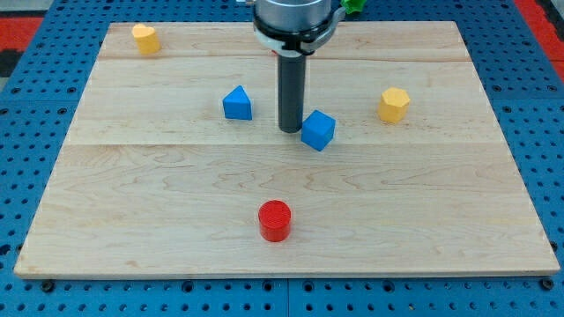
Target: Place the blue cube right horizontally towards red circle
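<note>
The blue cube (318,130) sits near the middle of the wooden board (159,202), turned at an angle. My tip (291,130) stands just to the cube's left, touching or almost touching its left side. The red circle (275,220), a short cylinder, stands toward the view's bottom, below and a little left of the cube. The dark rod rises from the tip to the arm's mount at the view's top.
A second blue block (237,104), wedge-shaped, lies left of my tip. A yellow block (394,104) lies right of the cube. Another yellow block (145,39) sits at the board's top left corner. A green piece (354,6) shows beside the mount at the top edge.
</note>
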You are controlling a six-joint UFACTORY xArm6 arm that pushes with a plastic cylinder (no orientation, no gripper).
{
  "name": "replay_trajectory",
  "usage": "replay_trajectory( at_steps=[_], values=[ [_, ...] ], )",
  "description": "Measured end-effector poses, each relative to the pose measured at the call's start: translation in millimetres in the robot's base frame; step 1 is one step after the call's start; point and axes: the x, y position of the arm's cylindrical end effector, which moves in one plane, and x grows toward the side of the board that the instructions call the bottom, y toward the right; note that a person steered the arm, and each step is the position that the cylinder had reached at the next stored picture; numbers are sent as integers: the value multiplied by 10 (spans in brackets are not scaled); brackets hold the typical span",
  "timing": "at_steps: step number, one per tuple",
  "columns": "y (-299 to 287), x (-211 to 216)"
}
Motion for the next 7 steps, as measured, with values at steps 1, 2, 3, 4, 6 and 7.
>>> replay_trajectory(
  at_steps=[1, 2, 3, 4, 6, 7],
  values=[
    [157, -130],
    [500, -280],
    [558, 66],
    [577, 197],
    [1152, 553],
    [572, 497]
  ],
)
